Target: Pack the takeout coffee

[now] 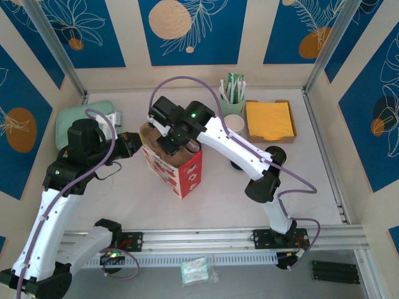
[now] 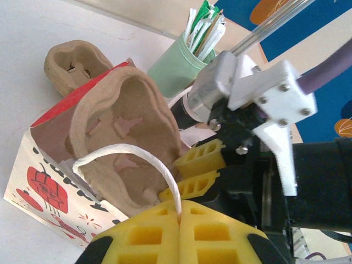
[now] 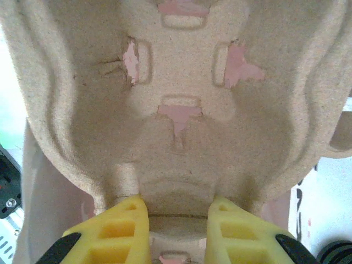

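Note:
A red-and-white paper bag stands at mid-table. My left gripper is shut on its white cord handle, which runs in between the closed yellow pads. Over the bag's mouth, my right gripper is shut on a brown pulp cup carrier, one finger on each side of the carrier's middle ridge. In the left wrist view the carrier leans tilted in the bag's opening, with the right gripper's fingers on its edge. The takeout coffee is the lidless white cup at the back.
A green cup of sachets and stirrers stands at the back. Beside it are a lidless white cup and a tray of orange napkins. A black lid lies by the right arm. A mint-green object sits at far left.

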`<state>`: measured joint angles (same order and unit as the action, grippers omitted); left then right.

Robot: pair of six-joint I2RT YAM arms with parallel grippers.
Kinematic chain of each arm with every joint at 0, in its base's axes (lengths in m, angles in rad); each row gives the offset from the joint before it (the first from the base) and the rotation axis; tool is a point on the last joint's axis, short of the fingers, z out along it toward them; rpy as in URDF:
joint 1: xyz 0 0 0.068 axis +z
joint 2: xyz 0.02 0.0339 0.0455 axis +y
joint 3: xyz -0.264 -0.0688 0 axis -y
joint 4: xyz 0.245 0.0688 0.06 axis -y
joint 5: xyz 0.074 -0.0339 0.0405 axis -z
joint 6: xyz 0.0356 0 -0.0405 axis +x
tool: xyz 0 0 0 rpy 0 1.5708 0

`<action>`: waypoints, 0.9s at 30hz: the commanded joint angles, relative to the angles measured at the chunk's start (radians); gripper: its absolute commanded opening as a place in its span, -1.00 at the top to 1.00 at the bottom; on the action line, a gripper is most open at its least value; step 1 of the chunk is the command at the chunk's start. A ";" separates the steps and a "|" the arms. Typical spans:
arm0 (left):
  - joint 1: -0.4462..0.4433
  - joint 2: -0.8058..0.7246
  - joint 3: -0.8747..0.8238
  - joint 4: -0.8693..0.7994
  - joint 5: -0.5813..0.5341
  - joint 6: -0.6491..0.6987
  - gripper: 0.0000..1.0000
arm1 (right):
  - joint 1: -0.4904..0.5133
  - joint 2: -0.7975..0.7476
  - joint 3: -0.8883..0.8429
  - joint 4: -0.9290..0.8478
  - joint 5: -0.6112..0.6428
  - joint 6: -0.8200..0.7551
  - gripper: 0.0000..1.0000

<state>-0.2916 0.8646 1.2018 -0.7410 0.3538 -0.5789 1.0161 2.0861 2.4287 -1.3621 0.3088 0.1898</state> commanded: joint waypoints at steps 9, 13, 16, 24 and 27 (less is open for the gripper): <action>0.004 -0.007 -0.003 -0.004 -0.012 0.000 1.00 | 0.026 -0.055 0.027 -0.012 -0.010 -0.008 0.71; 0.004 -0.007 -0.004 -0.003 -0.010 0.000 1.00 | 0.050 -0.073 -0.006 0.018 0.024 -0.050 0.71; 0.005 -0.010 -0.004 -0.005 -0.013 0.002 1.00 | 0.061 -0.093 -0.022 0.042 0.060 -0.055 0.71; 0.005 -0.007 -0.003 -0.004 -0.012 0.001 1.00 | 0.053 -0.088 -0.012 0.010 0.036 -0.035 0.70; 0.004 -0.003 -0.001 -0.003 -0.012 0.001 1.00 | 0.053 -0.084 -0.040 -0.006 0.026 -0.026 0.71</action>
<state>-0.2916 0.8650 1.2018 -0.7410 0.3538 -0.5785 1.0683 2.0239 2.4126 -1.3399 0.3595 0.1604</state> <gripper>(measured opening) 0.063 0.211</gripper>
